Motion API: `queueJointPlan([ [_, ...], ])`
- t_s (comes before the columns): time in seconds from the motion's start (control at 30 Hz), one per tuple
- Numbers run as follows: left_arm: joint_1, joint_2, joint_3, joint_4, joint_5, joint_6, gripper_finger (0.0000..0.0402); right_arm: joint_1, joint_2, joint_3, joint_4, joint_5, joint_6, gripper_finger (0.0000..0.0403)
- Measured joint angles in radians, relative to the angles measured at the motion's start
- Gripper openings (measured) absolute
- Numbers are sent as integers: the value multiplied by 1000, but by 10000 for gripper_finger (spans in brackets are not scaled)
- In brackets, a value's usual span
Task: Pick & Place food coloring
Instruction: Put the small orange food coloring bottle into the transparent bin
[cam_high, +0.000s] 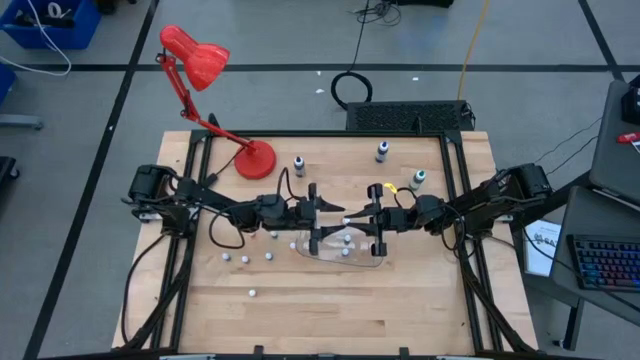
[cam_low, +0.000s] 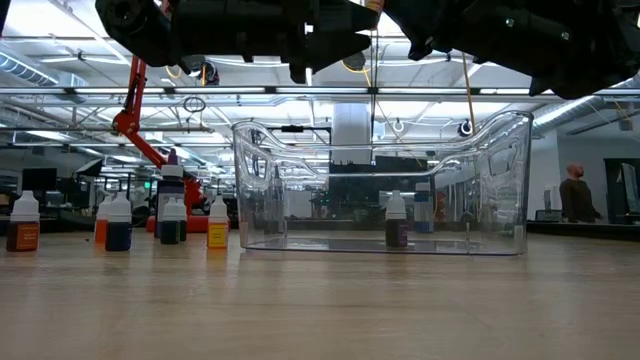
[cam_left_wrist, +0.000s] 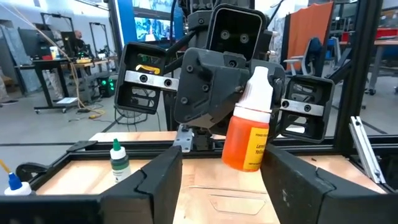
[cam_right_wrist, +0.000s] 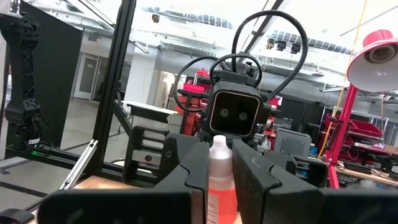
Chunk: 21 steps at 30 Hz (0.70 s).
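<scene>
Left wrist view put the handover plainly in front of me: the right gripper (cam_left_wrist: 245, 102) was clamped on the upper body of an orange bottle (cam_left_wrist: 249, 134) of food coloring, white nozzle cap up, just right of the frame's centre. The left gripper (cam_left_wrist: 222, 163) had its jaws partly open, one finger either side of the bottle's lower half. I could not tell whether either pad was touching it.

In the high view both grippers met mid-frame, above the clear container (cam_high: 372, 264).

I judged the bottle light and small, a squeezable plastic that would give under a hard pinch. Its smooth label looked likely to slip. The best hold seemed to be across the round body below the shoulder, leaving the tapered cap alone, since the cap offers little to grip.

As for numbers:
- One bottle was held in the air.
- One bottle (cam_low: 396, 221) stood inside the container in the low view.
- About six bottles (cam_low: 118, 222) stood on the table (cam_high: 330, 315) at mid-left of the low view, though they overlapped.
- Three taller bottles (cam_high: 382, 151) stood apart in the upper middle of the high view.
- There was one red lamp (cam_high: 200, 55) at upper left, and one container.
</scene>
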Motion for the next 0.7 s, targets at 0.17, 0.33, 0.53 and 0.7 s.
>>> queueJointPlan([
  [0.17,-1,5,25,6,50,-3,214,-1,0,0,-9,2,0,36],
  [0.33,-4,15,44,-15,52,1,214,-1,0,0,-9,3,0,36],
  [0.53,-1,15,45,-44,42,5,214,-1,0,0,-7,4,-3,36],
  [0.7,-2,15,45,-73,42,17,214,-1,0,0,-4,4,-5,36],
])
